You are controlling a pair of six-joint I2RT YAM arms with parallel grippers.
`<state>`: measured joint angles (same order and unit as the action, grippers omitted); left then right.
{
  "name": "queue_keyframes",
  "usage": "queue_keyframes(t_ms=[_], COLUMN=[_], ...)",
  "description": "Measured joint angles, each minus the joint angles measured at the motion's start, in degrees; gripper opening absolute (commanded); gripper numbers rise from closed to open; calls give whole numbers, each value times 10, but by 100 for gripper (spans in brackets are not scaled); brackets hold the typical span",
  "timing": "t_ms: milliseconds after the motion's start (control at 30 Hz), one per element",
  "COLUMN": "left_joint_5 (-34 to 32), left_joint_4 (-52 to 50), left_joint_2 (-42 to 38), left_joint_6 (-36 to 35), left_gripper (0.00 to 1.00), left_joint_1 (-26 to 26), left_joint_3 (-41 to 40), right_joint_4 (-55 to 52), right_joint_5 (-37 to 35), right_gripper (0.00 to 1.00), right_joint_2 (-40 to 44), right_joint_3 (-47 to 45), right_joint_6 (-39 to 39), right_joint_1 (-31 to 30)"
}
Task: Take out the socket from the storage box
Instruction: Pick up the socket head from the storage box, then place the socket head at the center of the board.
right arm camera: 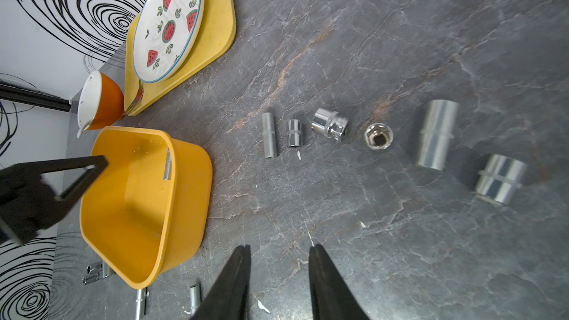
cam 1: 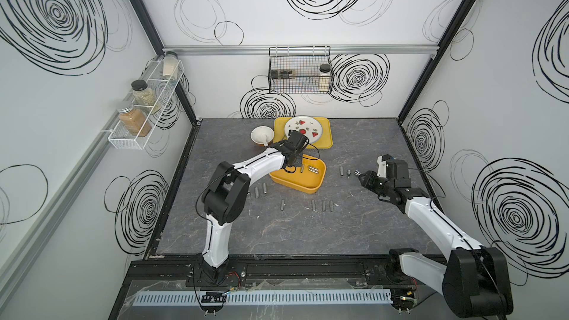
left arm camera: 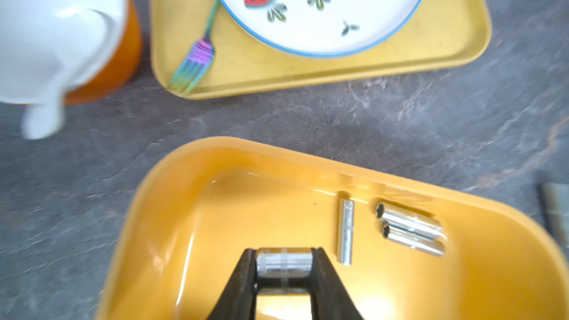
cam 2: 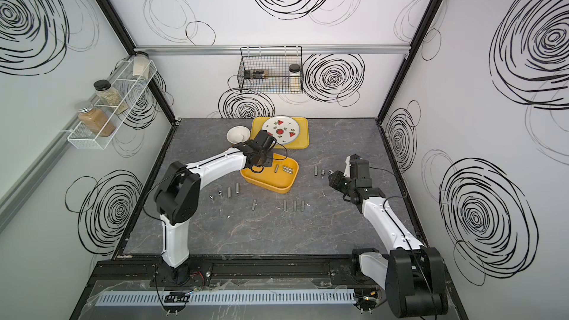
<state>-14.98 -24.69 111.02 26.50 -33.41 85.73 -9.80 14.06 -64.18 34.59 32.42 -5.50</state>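
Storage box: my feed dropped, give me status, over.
Left gripper shut on a socket, lifted to about the storage box's rim. Right gripper open, empty, over the table. Three other sockets in the box; lift path looks clear.

A flat, shallow yellow plastic tray [cam 1: 327, 136] sits at the back of the dark grey stone-patterned counter [cam 1: 277, 235]. It carries a round white ceramic plate [cam 1: 311, 126] painted with watermelon slices. An iridescent metal fork [left arm camera: 194, 63] lies on the tray, its handle under the plate's rim. Just beside the tray stands an orange bowl with a white inside [right arm camera: 104, 100], holding a white spoon [left arm camera: 43, 118]. A black wire basket [cam 1: 300, 69] on the back wall holds 1 black-lidded jar [cam 1: 324, 76]. A white wire shelf [cam 1: 144, 109] holds 3 jars.
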Motion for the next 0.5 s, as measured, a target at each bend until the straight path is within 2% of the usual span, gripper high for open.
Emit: queue_keyframes(t_ms=[100, 267, 400, 500], left_joint_5=[-12, -32, -51, -67], left_joint_4=[5, 16, 16, 15], left_joint_2=[-92, -229, -302, -345], left_joint_6=[31, 90, 134, 165], left_gripper=[24, 25, 26, 26], left_joint_1=[19, 90, 150, 169], left_joint_3=[-61, -213, -331, -402], right_joint_4=[0, 1, 3, 4], right_joint_5=[3, 9, 15, 18], right_gripper=[36, 36, 36, 36], right_joint_2=[0, 0, 0, 0], right_joint_3=[0, 0, 0, 0], right_joint_6=[0, 1, 2, 2], right_joint_1=[0, -1, -1, -1])
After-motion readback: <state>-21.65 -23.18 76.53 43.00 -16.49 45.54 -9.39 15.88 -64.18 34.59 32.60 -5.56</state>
